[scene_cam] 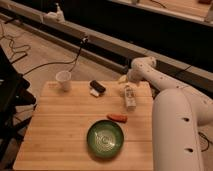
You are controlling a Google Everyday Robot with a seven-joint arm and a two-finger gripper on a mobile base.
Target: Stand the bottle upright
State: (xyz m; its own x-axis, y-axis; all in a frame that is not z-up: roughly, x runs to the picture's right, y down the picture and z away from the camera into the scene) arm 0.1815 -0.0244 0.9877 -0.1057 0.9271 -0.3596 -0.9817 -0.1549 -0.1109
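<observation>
1. Wooden table (60, 125) fills the middle of the view, with a light beige floor behind it.
2. The bottle (130, 97) lies flat on its side on the table, near the far right corner. Its long axis runs roughly from the far edge toward the near side. Can't tell which end is the cap.
3. The white robot arm (172, 120) comes in from the lower right and bends at an elbow beyond the table's far right corner.
4. The gripper (122, 79) sits at the table's far edge, just beyond the bottle's far end. Its jaws are spread wide and hold nothing. Whether it touches the bottle can't be told.
5. A white paper cup (63, 80) stands upright near the far left corner, well apart from the bottle.
6. A small black-and-white block (96, 88) lies between the cup and the bottle, near the far edge.
7. A small orange-red item (117, 117) lies flat near the table's middle, on the near side of the bottle and apart from it.
8. A green bowl (105, 139) sits upright toward the near edge, just beside the orange-red item.
9. A black cable (50, 65) trails across the floor beyond the table.
</observation>
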